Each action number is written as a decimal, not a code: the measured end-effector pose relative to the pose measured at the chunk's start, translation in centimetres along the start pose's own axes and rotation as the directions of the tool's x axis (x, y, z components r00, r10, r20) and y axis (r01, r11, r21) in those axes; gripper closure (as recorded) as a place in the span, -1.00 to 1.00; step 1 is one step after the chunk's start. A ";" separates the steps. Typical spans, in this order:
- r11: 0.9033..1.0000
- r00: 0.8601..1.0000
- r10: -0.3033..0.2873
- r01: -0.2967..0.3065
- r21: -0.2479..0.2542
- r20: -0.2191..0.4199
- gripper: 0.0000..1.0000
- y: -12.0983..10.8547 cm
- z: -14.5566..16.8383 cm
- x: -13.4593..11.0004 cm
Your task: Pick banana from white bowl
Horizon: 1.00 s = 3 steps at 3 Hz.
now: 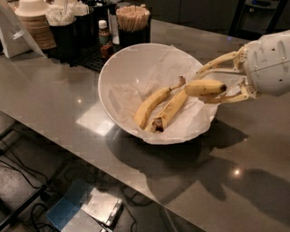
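Observation:
The white bowl point(118, 59) sits tilted on the grey counter, lined with crinkled white paper. My gripper point(202, 86) reaches in from the right over the bowl's right rim and is shut on the banana point(205, 87), holding it lifted above the paper with its dark tip pointing right. Its cream-coloured fingers point(217, 63) lie above and below the fruit. Two other bananas stay in the bowl: a curved smooth one point(150, 107) and a slim straight one point(171, 108) with a mushy brown end.
Behind the bowl stand a cup of wooden stirrers point(132, 13), a small bottle point(104, 31), black holders with napkins point(63, 27) and a stack of paper bowls point(32, 20). The counter's front edge runs diagonally; the floor with cables lies lower left.

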<state>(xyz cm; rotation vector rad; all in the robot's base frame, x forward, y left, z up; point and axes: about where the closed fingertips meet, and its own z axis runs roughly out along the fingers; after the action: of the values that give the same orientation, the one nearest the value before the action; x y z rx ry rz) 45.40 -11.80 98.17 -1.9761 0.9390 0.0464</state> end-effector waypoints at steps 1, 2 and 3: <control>0.993 0.994 -0.092 0.088 0.078 0.062 1.00 -0.7 -2.1 -3.2; 0.975 0.975 -0.198 0.185 0.124 0.103 1.00 -1.1 -3.5 -6.1; 0.956 0.952 -0.270 0.247 0.159 0.144 1.00 -0.9 -4.2 -7.5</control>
<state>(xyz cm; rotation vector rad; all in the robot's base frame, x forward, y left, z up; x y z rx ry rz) 39.28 -10.23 104.08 -1.9176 0.5560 -0.0055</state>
